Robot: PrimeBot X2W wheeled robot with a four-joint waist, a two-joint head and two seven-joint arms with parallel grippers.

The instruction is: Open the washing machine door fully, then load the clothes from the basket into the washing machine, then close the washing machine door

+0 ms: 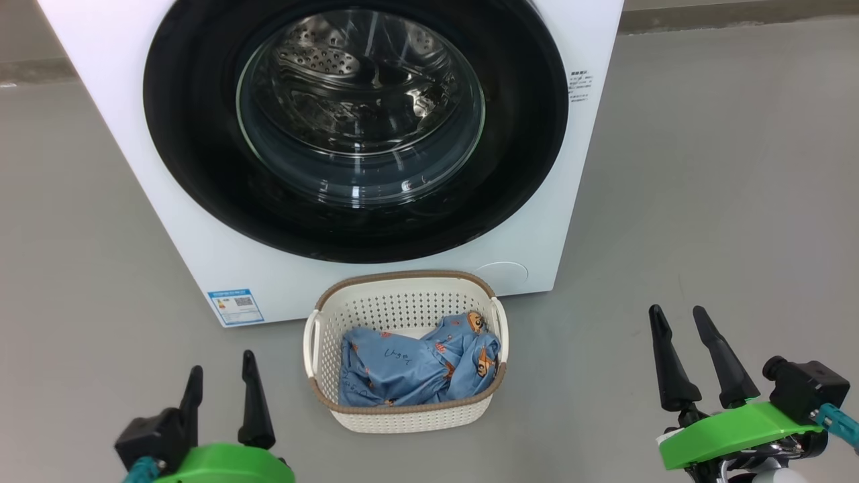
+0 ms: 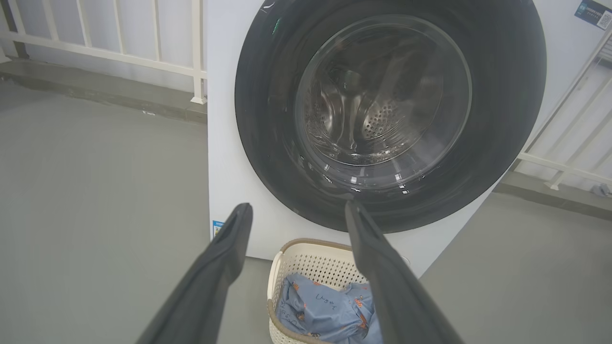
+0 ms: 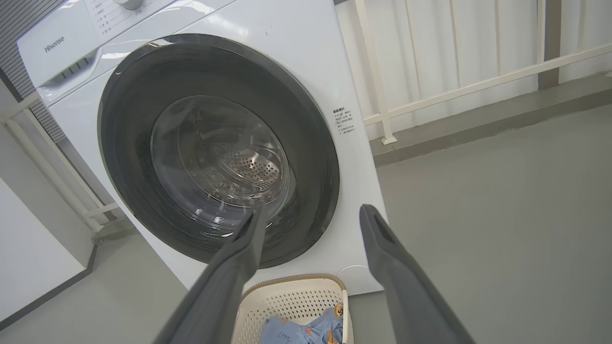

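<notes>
Nothing is done yet: the door (image 1: 356,127) is shut, the clothes (image 1: 402,369) lie in the basket (image 1: 402,419), and the left end effector (image 1: 222,362) and right end effector (image 1: 676,310) are open and empty.

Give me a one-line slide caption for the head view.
Open left gripper and right gripper flank the basket of clothes before the washing machine, its door closed.

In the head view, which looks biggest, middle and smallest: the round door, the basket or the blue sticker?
1. washing machine door, by far the largest
2. basket
3. blue sticker, clearly the smallest
</notes>
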